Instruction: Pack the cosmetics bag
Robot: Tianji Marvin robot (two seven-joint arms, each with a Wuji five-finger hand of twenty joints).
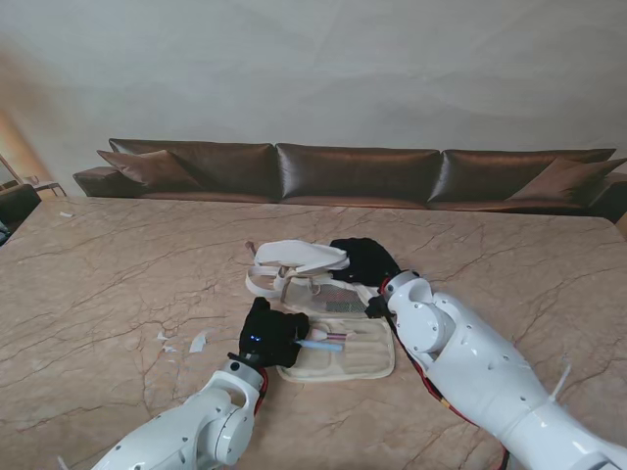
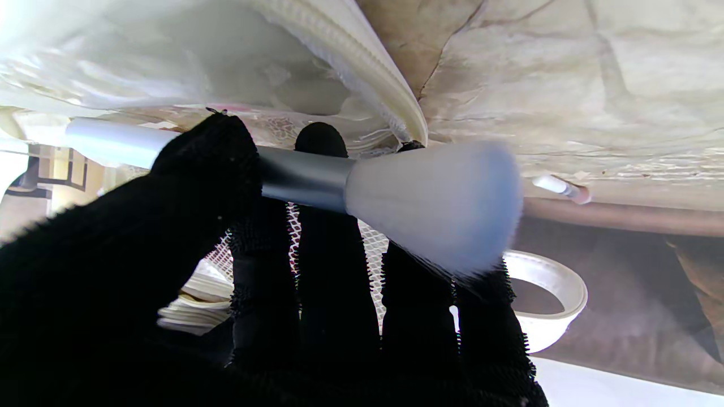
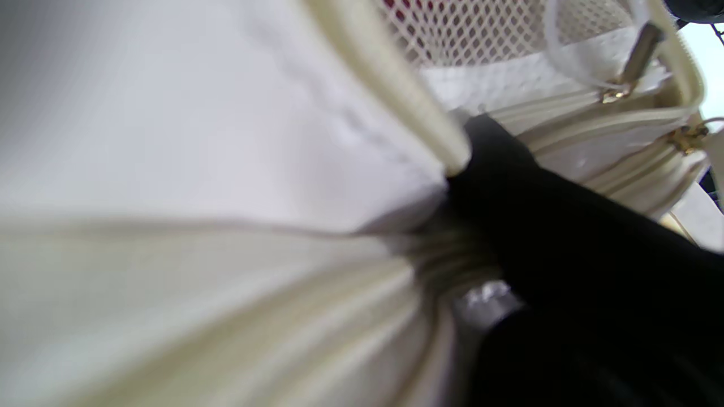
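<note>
Pinching a light-blue-handled, white-bristled powder brush (image 2: pixel 396 192), my left hand (image 1: pixel 271 335) hovers at frame centre over the open cream quilted cosmetics bag (image 1: pixel 338 360); my right hand (image 1: pixel 364 260) grips its raised flap; brush not yet stowed.

stand view: soft, even daylight | left wrist: glare, perhaps overexposed | right wrist: heavily blurred

1. Both arms are glossy white, built of rounded, bulging shells.
2. Red rings and red cable show at the joints of the right arm (image 1: pixel 470 367), and a red ring at the wrist of the left arm (image 1: pixel 201 431).
3. The left robot hand (image 1: pixel 269 336) wears a black glove; small blue lights glow on its back.
4. The right robot hand (image 1: pixel 364 259) is black-gloved too.
5. Up close, the left glove fabric over the fingers (image 2: pixel 334 271) looks fuzzy, with tiny fibres along the edges.
</note>
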